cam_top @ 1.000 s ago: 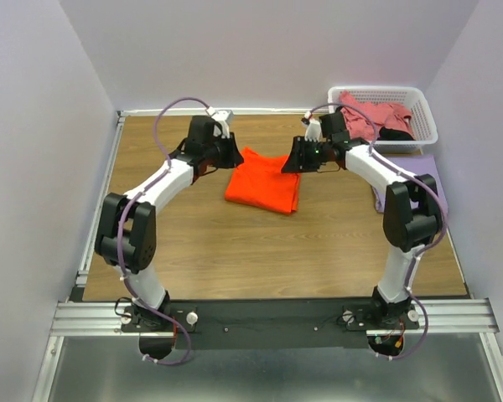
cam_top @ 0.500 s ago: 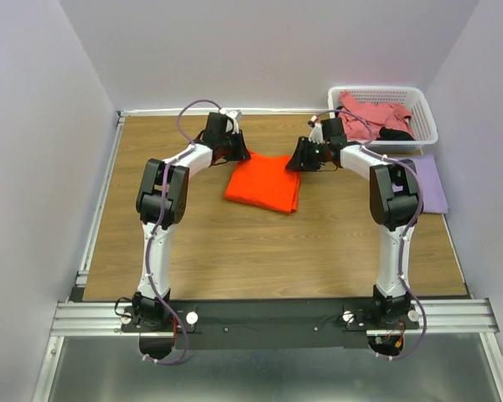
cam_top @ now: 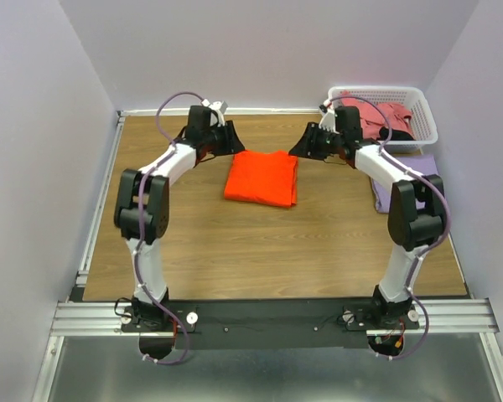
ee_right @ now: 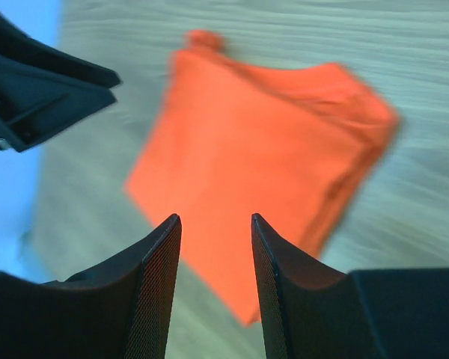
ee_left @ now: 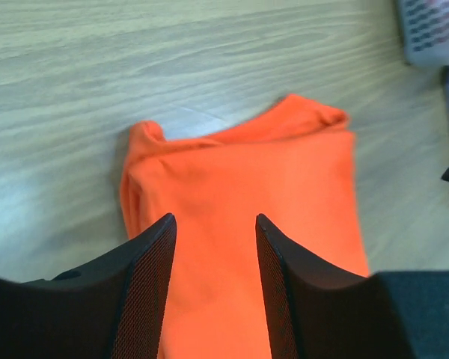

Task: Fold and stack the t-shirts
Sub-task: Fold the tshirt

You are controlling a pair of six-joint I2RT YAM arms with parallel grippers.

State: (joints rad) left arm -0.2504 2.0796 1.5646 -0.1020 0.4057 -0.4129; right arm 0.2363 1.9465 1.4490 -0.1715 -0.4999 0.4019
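While the left gripper (ee_left: 214,224) and right gripper (ee_right: 215,224) hang open and empty near the folded orange shirt (cam_top: 262,177), a careless brush could undo its fold.

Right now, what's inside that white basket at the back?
A crumpled pink shirt fills the basket, with black cloth at its near edge. Anything beneath them is covered.

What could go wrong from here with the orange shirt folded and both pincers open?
The orange shirt has a bunched corner; the open left pincer or right pincer, both near it, might nudge the fold apart. The lavender shirt lies partly under the right arm, so a low sweep could drag it. The pink shirt is heaped in the basket; pulling it may tip the basket.
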